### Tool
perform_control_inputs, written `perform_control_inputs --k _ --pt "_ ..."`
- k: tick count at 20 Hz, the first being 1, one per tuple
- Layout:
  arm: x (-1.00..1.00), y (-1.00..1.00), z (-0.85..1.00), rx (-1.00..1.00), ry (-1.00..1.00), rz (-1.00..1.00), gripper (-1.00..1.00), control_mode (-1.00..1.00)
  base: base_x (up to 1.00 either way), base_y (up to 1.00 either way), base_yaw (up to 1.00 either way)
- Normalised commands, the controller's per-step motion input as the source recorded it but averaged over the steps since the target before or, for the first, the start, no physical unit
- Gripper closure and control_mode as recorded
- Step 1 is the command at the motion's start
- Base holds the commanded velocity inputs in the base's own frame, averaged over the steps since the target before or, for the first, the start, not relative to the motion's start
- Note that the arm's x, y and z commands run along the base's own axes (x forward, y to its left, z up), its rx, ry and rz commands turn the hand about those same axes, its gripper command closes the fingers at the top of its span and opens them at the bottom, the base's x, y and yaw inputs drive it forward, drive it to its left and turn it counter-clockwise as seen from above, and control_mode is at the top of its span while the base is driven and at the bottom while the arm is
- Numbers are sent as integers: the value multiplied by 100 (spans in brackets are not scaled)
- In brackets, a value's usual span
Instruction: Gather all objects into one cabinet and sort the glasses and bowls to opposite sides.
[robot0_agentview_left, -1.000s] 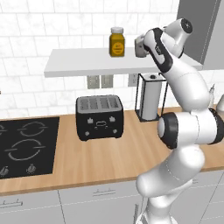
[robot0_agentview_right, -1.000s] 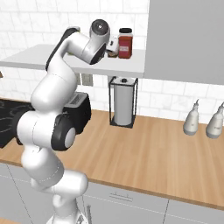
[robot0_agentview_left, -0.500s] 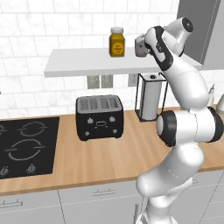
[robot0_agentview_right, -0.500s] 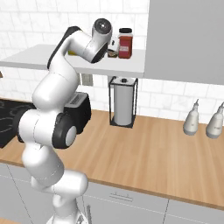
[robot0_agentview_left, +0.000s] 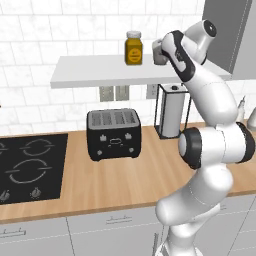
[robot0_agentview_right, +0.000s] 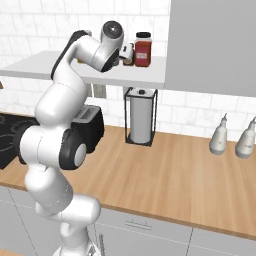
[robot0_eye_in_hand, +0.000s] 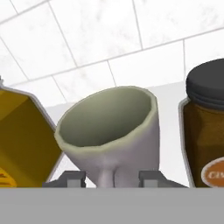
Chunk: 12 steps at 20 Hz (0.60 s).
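Currently my gripper (robot0_eye_in_hand: 109, 178) sits at the grey mug (robot0_eye_in_hand: 111, 131) on the tiled-wall shelf (robot0_agentview_left: 90, 75), between the yellow jar (robot0_agentview_left: 133, 48) and the brown jar (robot0_agentview_right: 143, 49). Mug dead ahead, 2 fingertips (robot0_eye_in_hand: 70, 178) flanking its base (contact unconfirmed); grip state undetermined.

Grey mug (robot0_eye_in_hand: 111, 131) between yellow jar (robot0_eye_in_hand: 24, 144), brown jar (robot0_eye_in_hand: 205, 131)

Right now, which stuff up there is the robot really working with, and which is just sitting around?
Part of the job:
- grey mug, on the tiled-wall shelf between two jars
- end effector, right at the mug

Just sitting around:
- yellow jar
- red-brown jar
- toaster
- paper towel holder
- two white bottles
- stove
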Motion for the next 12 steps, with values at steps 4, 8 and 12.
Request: perform_control_inputs --k 4,8,12 --pt "-1 12 0 -1 0 0 100 -100 0 0 0" --pt "-34 13 0 -1 -6 0 100 -100 0 0 0" --pt "-83 0 0 0 -17 0 100 -100 0 0 0"
